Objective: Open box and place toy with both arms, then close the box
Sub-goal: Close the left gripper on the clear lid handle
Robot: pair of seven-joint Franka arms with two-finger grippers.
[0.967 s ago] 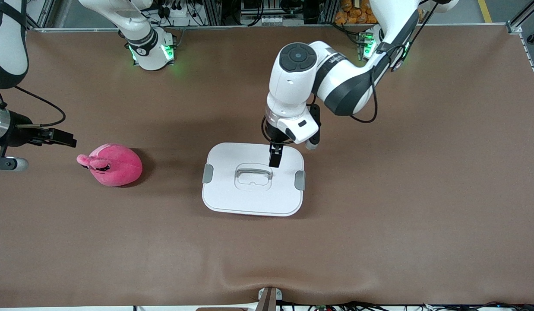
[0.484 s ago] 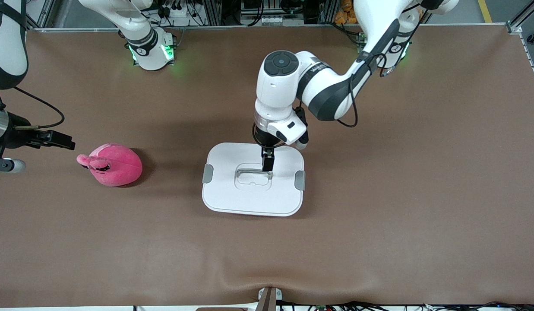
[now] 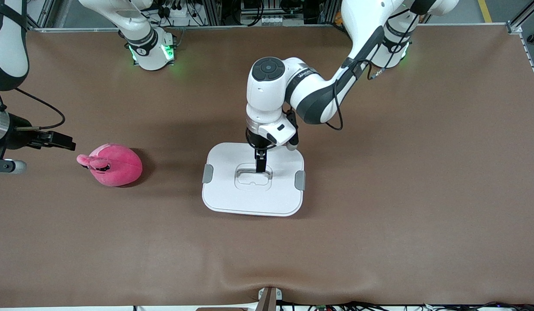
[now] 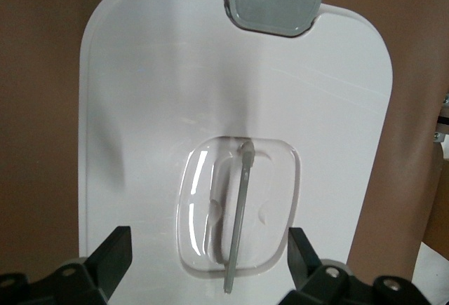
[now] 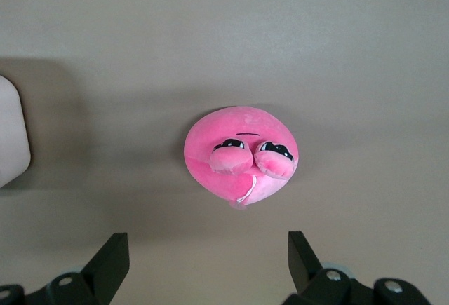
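Observation:
The box [image 3: 253,196] stands mid-table with its white lid [image 4: 175,73] on and a grey clip [image 3: 207,173] at each end; one clip [image 4: 270,10] shows in the left wrist view. My left gripper [image 3: 261,166] hangs low over the lid's recessed handle [image 4: 238,228], open, with its fingers [image 4: 112,259] wide on either side of the recess. The pink toy [image 3: 115,165] lies on the table toward the right arm's end. My right gripper [image 3: 59,140] is open and empty, in the air beside the toy [image 5: 240,152].
Brown mat [image 3: 379,194] covers the table. The two arm bases [image 3: 152,49] stand along the table edge farthest from the front camera. A corner of the box [image 5: 10,133] shows in the right wrist view. A small bracket [image 3: 269,298] sits at the near edge.
My left arm has swung toward the right arm's end and lowered, bringing its gripper from the handle's end to over the handle's middle. The right gripper has barely moved.

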